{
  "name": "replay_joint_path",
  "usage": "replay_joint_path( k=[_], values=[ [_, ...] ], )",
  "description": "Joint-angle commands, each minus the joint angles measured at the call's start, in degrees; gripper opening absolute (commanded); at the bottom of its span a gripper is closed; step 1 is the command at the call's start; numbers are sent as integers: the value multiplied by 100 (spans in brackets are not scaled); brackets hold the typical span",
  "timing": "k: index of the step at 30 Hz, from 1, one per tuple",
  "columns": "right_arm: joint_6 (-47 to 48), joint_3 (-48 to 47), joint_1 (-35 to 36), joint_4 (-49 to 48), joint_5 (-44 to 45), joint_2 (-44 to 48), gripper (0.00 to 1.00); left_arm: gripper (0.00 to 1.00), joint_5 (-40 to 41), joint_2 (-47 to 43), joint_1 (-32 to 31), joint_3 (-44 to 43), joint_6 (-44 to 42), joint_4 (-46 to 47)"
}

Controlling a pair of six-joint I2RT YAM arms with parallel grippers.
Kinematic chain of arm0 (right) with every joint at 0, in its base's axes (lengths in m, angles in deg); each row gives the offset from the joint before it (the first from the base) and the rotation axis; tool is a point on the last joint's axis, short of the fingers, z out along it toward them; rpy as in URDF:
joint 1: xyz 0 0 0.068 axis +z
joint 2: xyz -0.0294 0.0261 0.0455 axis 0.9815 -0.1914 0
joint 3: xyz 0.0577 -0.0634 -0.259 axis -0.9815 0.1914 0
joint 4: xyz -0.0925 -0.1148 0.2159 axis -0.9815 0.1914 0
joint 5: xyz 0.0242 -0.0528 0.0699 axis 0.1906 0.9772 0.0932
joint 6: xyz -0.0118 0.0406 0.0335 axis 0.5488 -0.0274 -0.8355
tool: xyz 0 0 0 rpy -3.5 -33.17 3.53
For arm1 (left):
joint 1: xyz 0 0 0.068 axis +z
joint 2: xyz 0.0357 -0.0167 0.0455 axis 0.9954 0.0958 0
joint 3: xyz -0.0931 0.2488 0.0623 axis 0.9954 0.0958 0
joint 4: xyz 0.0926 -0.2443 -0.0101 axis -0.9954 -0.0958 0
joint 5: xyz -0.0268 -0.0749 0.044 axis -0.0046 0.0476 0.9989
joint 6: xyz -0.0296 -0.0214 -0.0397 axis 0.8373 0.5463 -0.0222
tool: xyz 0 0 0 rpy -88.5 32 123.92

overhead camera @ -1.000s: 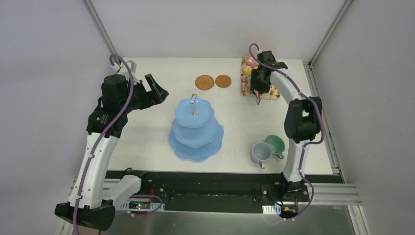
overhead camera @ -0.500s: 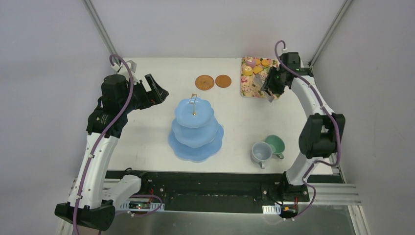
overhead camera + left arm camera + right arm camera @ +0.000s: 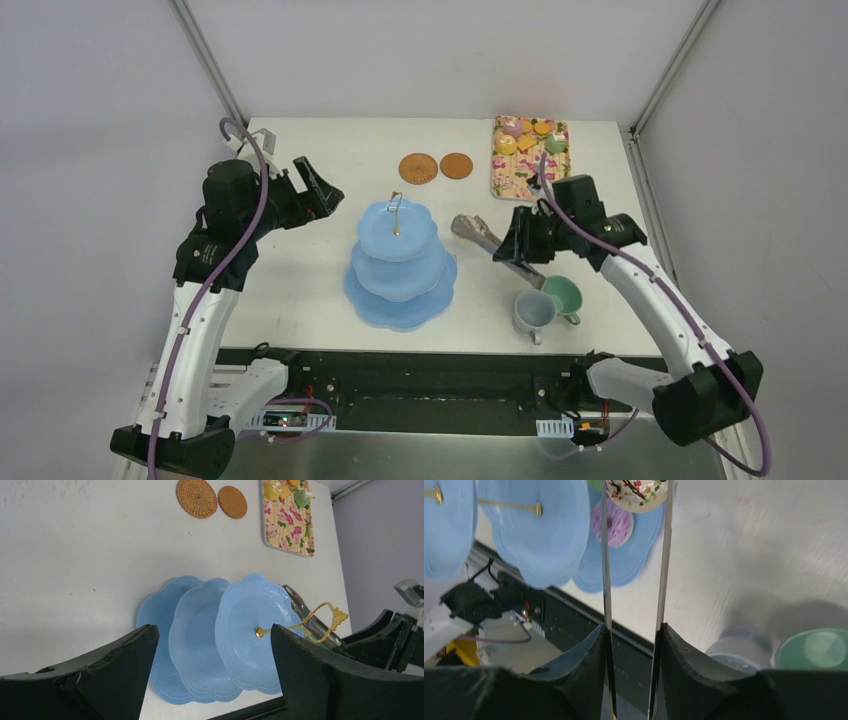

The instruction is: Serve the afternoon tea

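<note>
The light-blue three-tier stand (image 3: 398, 262) stands mid-table. My right gripper (image 3: 515, 245) is shut on the metal tongs (image 3: 482, 236), whose tips reach toward the stand's right side. In the right wrist view the gripper (image 3: 633, 630) pinches the tongs (image 3: 605, 570), which hold a white sprinkled donut (image 3: 636, 492) above the table beside the stand (image 3: 539, 530). A purple donut (image 3: 616, 525) lies on the lowest tier. The grey-blue cup (image 3: 533, 312) and green cup (image 3: 563, 295) stand below my right gripper. Two brown coasters (image 3: 436, 166) lie behind the stand. My left gripper (image 3: 320, 190) is open and empty, left of the stand.
The floral tray (image 3: 528, 175) at the back right holds several donuts and biscuits (image 3: 528, 138). The table's front edge and a black rail (image 3: 420, 360) run just below the stand and cups. A metal frame post (image 3: 205, 60) rises at the back left.
My right arm swung from the floral tray toward the stand, carrying the tongs with a donut. My left arm barely moved.
</note>
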Motion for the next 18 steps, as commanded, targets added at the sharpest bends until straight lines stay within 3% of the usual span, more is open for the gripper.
replay_joint_path(
  k=[1, 9, 18],
  values=[
    [-387, 501, 597, 366, -228, 761, 34, 86, -115, -66, 32, 82, 113, 196],
    [-673, 848, 1520, 766, 163, 1288, 33, 86, -199, -22, 31, 77, 177, 225],
    [-828, 801, 2346, 707, 230, 1085, 33, 85, -239, -89, 31, 114, 251, 205]
  ],
)
